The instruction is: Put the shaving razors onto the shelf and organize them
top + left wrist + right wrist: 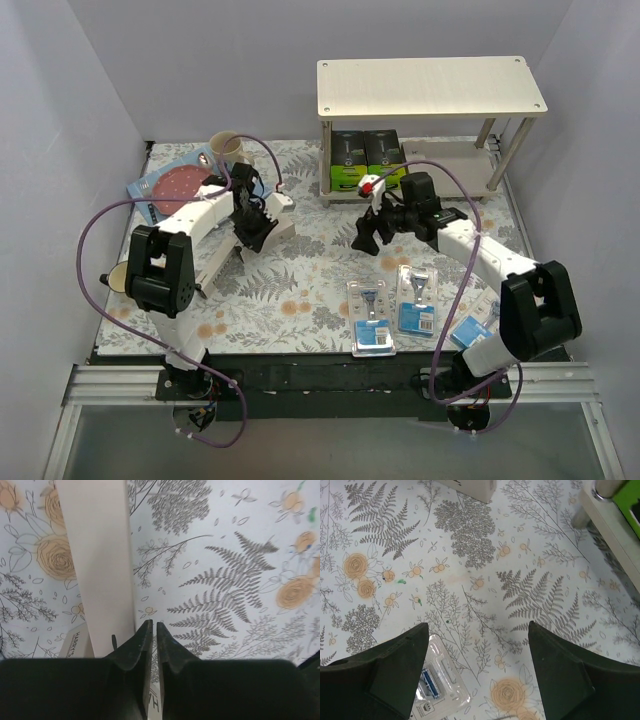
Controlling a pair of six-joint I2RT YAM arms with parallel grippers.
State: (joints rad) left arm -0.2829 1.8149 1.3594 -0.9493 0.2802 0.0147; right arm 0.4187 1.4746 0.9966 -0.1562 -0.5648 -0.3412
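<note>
The shelf (pixel 430 85) stands at the back right, with two black-and-lime razor boxes (pixel 365 158) on its lower board. White Harry's boxes (pixel 218 262) lie on the left of the table. My left gripper (pixel 255 232) hovers over them, its jaws shut with only a thin slit and nothing between the tips. In the left wrist view a long white box (pixel 97 565) lies just left of the gripper (pixel 151 623). Blister packs (pixel 372 316) (pixel 417 298) lie near the front. My right gripper (pixel 368 238) (pixel 477 625) hangs open above bare cloth, one blister pack (pixel 437 685) beside its left finger.
A cream mug (pixel 228 147) and a pink speckled plate (pixel 170 185) sit at the back left. Another blue pack (pixel 470 330) pokes out from under the right arm. A shelf leg (pixel 605 487) and the lower board (pixel 615 530) show at the right wrist view's upper right.
</note>
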